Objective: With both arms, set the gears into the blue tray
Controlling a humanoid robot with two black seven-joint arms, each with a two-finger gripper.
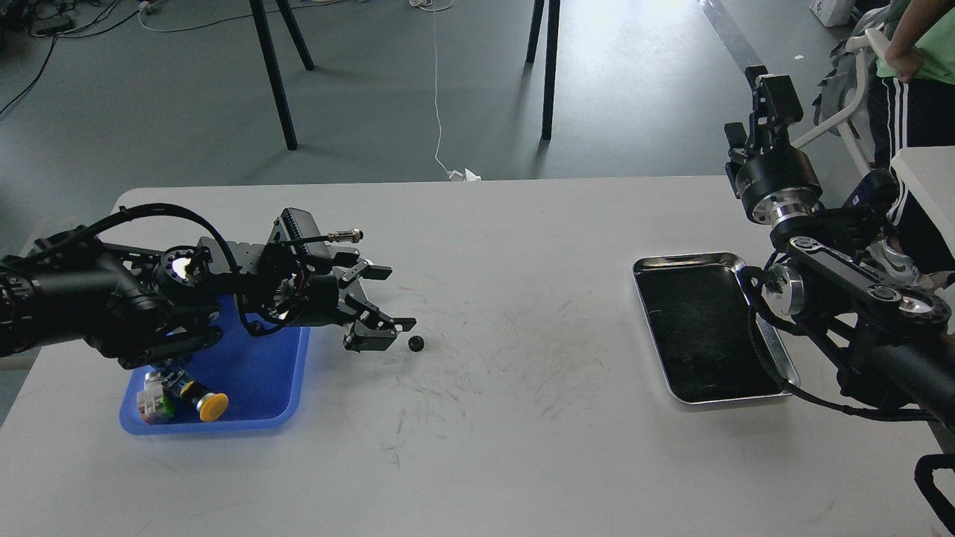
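Table (522, 418): scuffed white top. Left gripper (388, 298) spread wide, holding nothing; one gear (416, 343) lies on the table just beside its lower finger. Risk: a finger closing off-centre could flick the tiny gear away. Right gripper (765, 93) raised high, jaws too dark to tell. Steel tray (697, 395) looks empty. Blue tray (287, 395) under left arm holds yellow push-button switch (201, 400); no gear visible inside.

arms (112, 291) black — silver joint rings | looping black cables | end effectors black
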